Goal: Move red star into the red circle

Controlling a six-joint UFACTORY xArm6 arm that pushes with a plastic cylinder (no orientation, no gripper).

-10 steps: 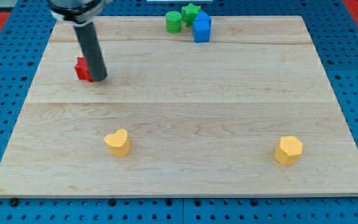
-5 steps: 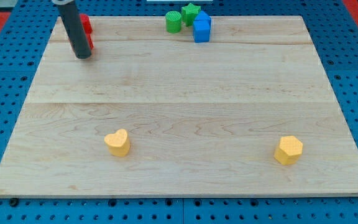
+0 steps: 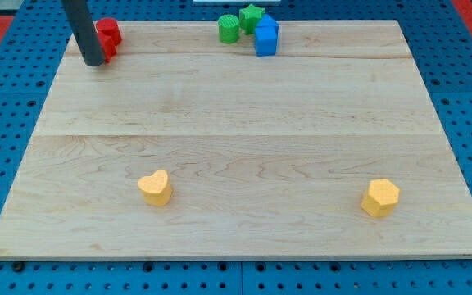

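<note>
My tip [image 3: 94, 61] rests near the board's top left corner. The red star [image 3: 106, 50] lies just to the tip's right, partly hidden behind the rod. The red circle, a short cylinder [image 3: 109, 29], stands directly above the star, and the two appear to touch. The rod rises from the tip toward the view's top edge.
A green cylinder [image 3: 229, 29], a green star [image 3: 251, 15] and a blue block [image 3: 266, 37] cluster at the top middle. A yellow heart [image 3: 155, 187] lies at the lower left and a yellow hexagon [image 3: 380, 197] at the lower right. The wooden board [image 3: 236, 139] sits on a blue pegboard.
My tip has moved up and to the left, pushing the red star toward the view's top until it sits against the red circle.
</note>
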